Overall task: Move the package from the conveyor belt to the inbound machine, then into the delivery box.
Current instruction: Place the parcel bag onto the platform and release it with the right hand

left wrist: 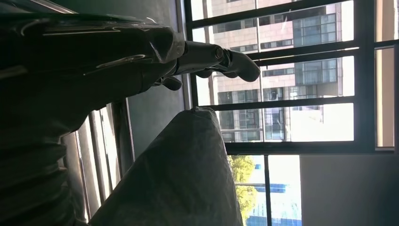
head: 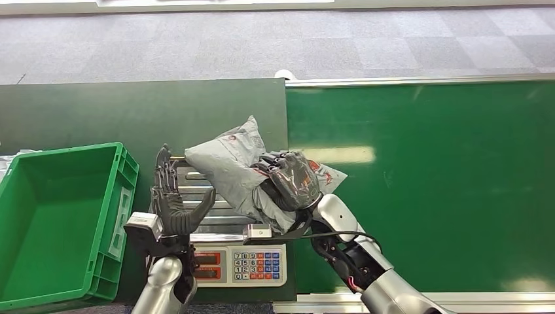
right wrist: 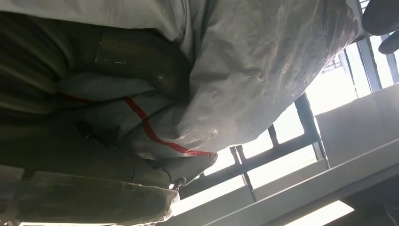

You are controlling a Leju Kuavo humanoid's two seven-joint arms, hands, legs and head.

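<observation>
A grey plastic mail package (head: 229, 162) with red markings lies over the roller top of the inbound machine (head: 196, 190). My right hand (head: 292, 178) grips its right end from above. In the right wrist view the package (right wrist: 244, 61) fills the space beside the hand, red stripe showing. My left hand (head: 171, 201) stands upright just left of the package, fingers spread, holding nothing. The left wrist view has the left hand's fingers (left wrist: 230, 61) reaching above the package's grey bulk (left wrist: 183, 174). The green delivery box (head: 59, 222) stands empty at the left.
The machine's keypad and red display (head: 239, 264) face me at the near edge. The green conveyor belt (head: 425, 183) stretches to the right, with a metal rail (head: 419, 81) along its far side. Grey carpet lies beyond.
</observation>
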